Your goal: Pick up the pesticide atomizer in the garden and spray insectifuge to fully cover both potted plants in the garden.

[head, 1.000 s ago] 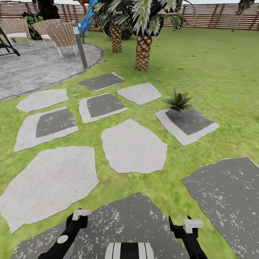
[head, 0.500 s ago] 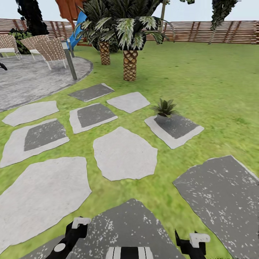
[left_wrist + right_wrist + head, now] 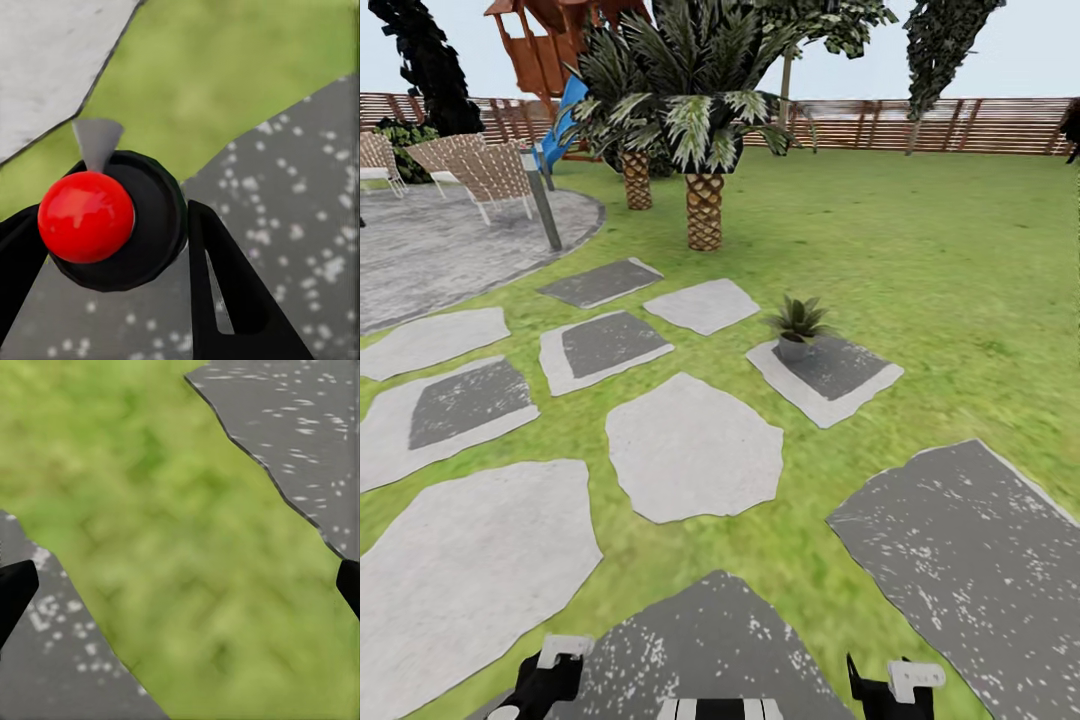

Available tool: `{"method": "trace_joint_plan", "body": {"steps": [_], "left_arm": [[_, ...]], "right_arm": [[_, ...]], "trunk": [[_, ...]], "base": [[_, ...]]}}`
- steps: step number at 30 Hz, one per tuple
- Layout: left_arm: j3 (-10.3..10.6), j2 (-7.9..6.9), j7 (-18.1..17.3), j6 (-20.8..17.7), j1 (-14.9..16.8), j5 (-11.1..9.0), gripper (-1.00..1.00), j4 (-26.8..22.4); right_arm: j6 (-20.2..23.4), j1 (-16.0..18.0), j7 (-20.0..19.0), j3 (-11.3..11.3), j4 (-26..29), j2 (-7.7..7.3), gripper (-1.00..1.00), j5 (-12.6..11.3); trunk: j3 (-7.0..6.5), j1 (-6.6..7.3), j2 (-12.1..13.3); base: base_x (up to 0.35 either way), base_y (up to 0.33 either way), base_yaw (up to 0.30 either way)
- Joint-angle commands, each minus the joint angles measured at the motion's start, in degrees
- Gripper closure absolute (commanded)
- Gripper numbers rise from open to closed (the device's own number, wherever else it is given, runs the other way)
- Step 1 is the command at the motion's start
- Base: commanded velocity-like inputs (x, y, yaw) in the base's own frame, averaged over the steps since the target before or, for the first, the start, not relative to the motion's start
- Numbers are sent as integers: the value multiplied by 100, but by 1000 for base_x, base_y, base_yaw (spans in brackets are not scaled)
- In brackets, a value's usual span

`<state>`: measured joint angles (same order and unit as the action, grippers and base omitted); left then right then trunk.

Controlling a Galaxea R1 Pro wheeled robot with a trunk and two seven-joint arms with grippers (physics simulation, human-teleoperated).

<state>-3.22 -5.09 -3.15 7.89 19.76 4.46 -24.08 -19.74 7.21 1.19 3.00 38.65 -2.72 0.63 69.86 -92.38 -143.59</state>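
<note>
The pesticide atomizer and one of the potted plants are in view. I am looking over the garden lawn (image 3: 930, 260), which is crossed by grey stepping stones (image 3: 695, 460). My left gripper (image 3: 555, 665) and right gripper (image 3: 895, 685) hang low at the near edge of the head view, above a dark speckled stone (image 3: 710, 630). In the left wrist view the left gripper (image 3: 111, 212) is closed around the pesticide atomizer, with a red knob on a black disc (image 3: 86, 217) seen between its fingers. The right gripper (image 3: 180, 585) is open over grass, nothing between its fingers.
A spiky thin-leaved agave (image 3: 798, 322) in a grey pot stands on a stone ahead to the right. Two scaly-trunked palms (image 3: 704, 200) rise beyond it. Chairs (image 3: 490, 175) and a post (image 3: 543, 205) stand on the round grey patio at the far left. A brown slatted fence (image 3: 980, 125) closes the back.
The whole head view has tilted up and shifted: more fence, trees and sky show, and both grippers sit lower in the picture. No thing in the garden has moved.
</note>
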Motion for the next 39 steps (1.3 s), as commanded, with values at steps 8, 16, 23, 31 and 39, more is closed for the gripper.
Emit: {"method": "trace_joint_plan", "body": {"steps": [8,16,23,31,39], "left_arm": [[-39,53,-20,10,63,51,100,-34],[-65,61,33,22,63,8,100,-86],[-65,60,34,30,63,-5,100,-88],[-66,60,30,37,59,-7,100,-88],[-74,68,28,38,58,-7,100,-88]], "right_arm": [[-21,0,12,-10,-6,17,-100,-1],[-12,0,21,-10,-17,17,-100,5],[-12,1,21,-10,-31,17,-100,7],[-12,3,21,-10,-50,17,-100,8],[-12,3,25,-10,-68,17,-100,8]], "trunk": [[-174,22,10],[-373,42,20],[-568,60,30],[-776,158,195],[-928,334,516]], "base": [[0,0,0],[0,0,-96],[0,0,-213],[0,0,-216],[0,0,-39]]}}
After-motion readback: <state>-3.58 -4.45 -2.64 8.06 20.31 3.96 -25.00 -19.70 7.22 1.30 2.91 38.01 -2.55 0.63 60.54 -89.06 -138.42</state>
